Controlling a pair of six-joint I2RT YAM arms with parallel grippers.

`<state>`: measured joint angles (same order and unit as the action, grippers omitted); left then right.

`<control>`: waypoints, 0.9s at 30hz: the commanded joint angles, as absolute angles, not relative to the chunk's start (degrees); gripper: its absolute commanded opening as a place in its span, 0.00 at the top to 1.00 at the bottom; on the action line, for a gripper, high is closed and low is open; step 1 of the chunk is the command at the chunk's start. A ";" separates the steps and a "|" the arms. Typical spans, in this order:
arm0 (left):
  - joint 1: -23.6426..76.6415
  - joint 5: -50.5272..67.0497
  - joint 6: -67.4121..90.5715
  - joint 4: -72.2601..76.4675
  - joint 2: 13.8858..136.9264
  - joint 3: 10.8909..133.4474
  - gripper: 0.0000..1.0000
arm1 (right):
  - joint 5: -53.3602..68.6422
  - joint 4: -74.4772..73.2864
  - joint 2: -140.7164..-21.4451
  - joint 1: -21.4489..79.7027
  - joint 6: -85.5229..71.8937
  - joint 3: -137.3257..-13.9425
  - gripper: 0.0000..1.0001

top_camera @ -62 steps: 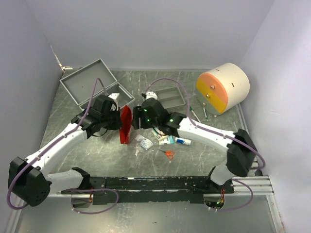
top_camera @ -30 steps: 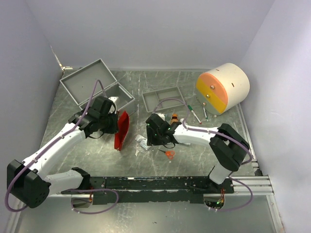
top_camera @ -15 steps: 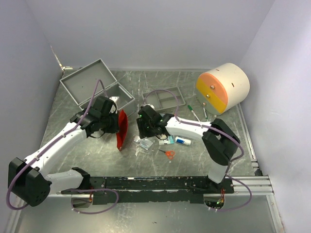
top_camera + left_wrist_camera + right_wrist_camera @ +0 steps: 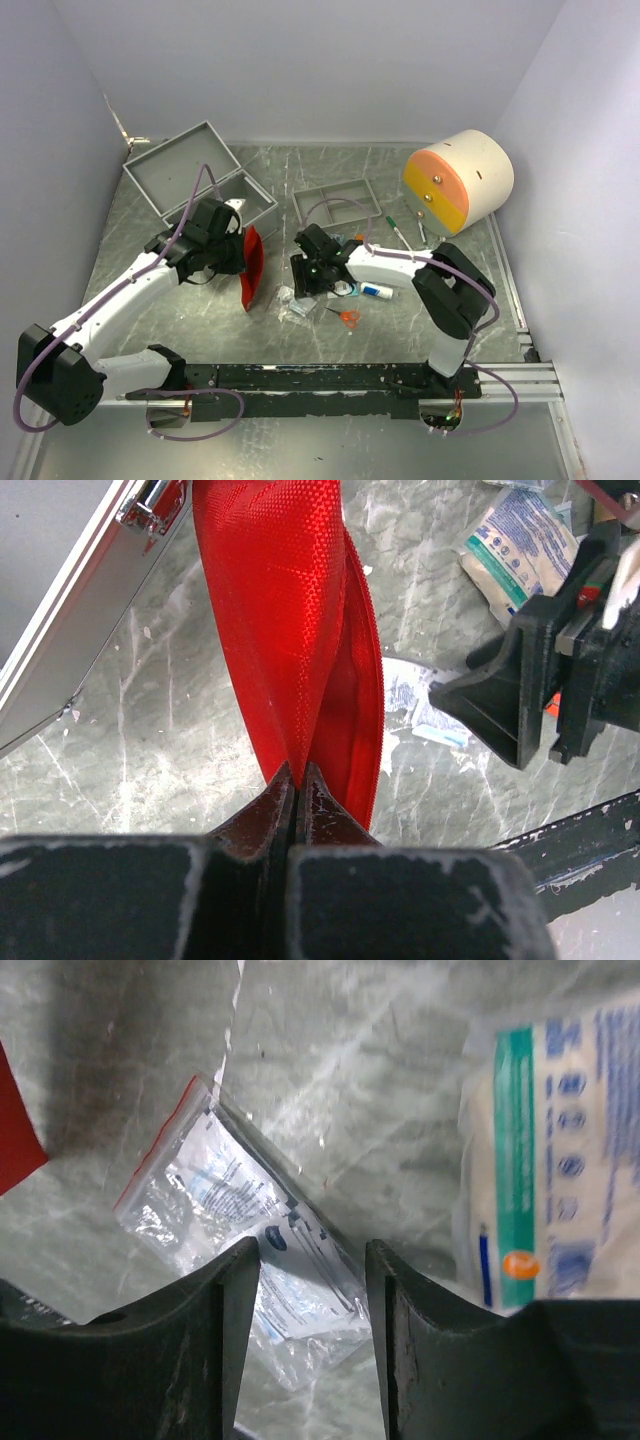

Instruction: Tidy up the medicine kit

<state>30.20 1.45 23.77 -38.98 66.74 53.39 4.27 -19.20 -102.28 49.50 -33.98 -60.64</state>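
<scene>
My left gripper [image 4: 236, 257] is shut on the edge of a red zip pouch [image 4: 250, 268], holding it up on edge above the table; the pouch [image 4: 290, 630] hangs open in the left wrist view. My right gripper [image 4: 300, 280] is open and low over a clear plastic packet [image 4: 250, 1220] lying on the table between its fingers [image 4: 215, 1350]. A white and green sachet [image 4: 545, 1190] lies just to its right. Small loose items, a white tube [image 4: 377, 292] and orange scissors [image 4: 349, 317], lie beside the right arm.
An open grey case [image 4: 200, 180] stands at the back left. A grey divided tray [image 4: 340, 202] sits at the back centre. A cream drum with an orange face [image 4: 457, 182] stands at the back right. A pen [image 4: 398, 231] lies near it.
My right gripper has swung back to the right and down over the clear packet. My left gripper keeps hold of the red pouch almost in place.
</scene>
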 commanded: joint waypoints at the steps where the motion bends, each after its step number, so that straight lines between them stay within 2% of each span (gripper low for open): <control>1: 30.22 -0.63 24.57 -38.14 66.37 53.60 0.93 | 7.39 -19.70 -99.40 50.05 -42.67 -55.31 0.54; 4: 30.23 -2.59 25.71 -39.16 65.49 53.72 0.93 | -0.41 -22.37 -96.98 50.79 -43.66 -56.16 0.50; 9: 30.21 -4.67 27.63 -42.59 62.23 53.64 0.93 | -10.33 -26.40 -94.54 53.67 -35.97 -62.15 0.42; 18: 30.23 -12.82 33.60 -51.05 52.85 54.59 0.93 | -20.17 -32.25 -99.10 65.71 -22.66 -68.33 0.42; 27: 30.23 -18.71 37.45 -58.90 47.53 58.20 0.93 | -18.97 -31.76 -101.93 71.71 -17.32 -67.21 0.37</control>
<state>30.20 -14.35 35.44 -54.70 49.78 55.27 -18.00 -31.51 -101.12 70.48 -21.47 -67.75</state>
